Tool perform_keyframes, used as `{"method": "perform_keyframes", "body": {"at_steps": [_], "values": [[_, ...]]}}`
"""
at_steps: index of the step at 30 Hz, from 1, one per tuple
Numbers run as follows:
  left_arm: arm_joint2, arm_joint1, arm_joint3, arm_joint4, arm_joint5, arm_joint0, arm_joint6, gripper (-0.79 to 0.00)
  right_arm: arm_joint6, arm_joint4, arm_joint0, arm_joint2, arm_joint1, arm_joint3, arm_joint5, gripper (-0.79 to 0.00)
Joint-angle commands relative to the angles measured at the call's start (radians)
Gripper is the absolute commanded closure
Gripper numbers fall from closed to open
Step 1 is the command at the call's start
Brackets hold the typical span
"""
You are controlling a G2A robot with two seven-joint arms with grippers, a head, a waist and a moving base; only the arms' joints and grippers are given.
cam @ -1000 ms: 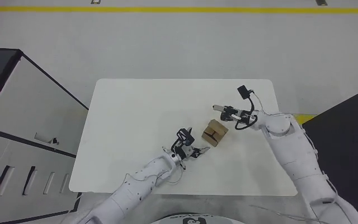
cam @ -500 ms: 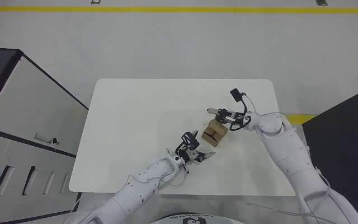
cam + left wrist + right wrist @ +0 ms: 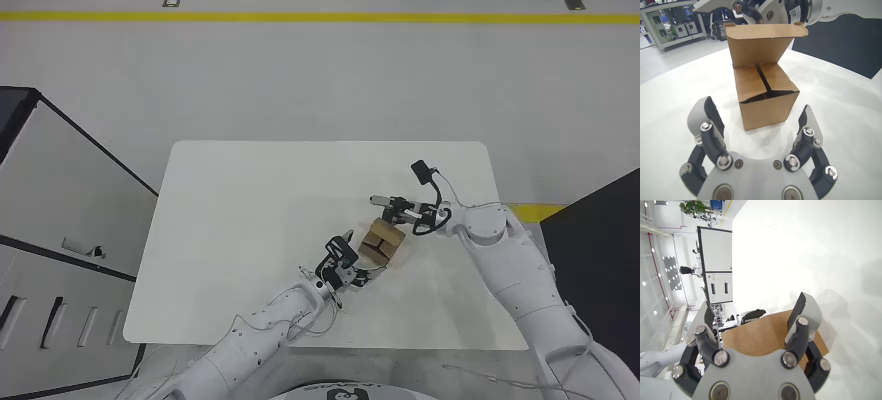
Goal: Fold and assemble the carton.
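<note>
The carton (image 3: 757,336) is partly hidden behind the right gripper (image 3: 754,301).

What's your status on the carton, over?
Left gripper open, facing carton, not touching. Right gripper open at the raised lid flap. Carton upright on table, inner flaps folded, lid open. Nothing between grippers and carton.

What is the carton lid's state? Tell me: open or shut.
Open. The lid stands up from the carton's top edge; two inner flaps lie folded across the top, a gap between them.
</note>
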Motion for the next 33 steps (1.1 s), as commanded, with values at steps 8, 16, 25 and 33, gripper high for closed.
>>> {"method": "perform_keyframes", "body": {"at_steps": [8, 16, 25, 33], "values": [[0.006, -0.008, -0.019, 0.0, 0.005, 0.017, -0.025, -0.785, -0.035, -0.029, -0.028, 0.01, 0.006, -0.022, 0.035, -0.785], [0.006, -0.016, -0.015, 0.009, 0.022, 0.021, -0.032, -0.785, -0.059, -0.067, -0.067, 0.052, 0.023, -0.066, 0.059, -0.785], [-0.007, -0.021, -0.015, 0.023, 0.057, 0.029, -0.031, -0.785, 0.02, -0.065, -0.098, 0.072, 0.037, -0.113, 0.087, -0.785], [-0.017, -0.021, -0.022, 0.037, 0.051, 0.038, -0.036, -0.785, 0.078, -0.04, -0.106, 0.07, 0.042, -0.126, 0.119, -0.785]]}}
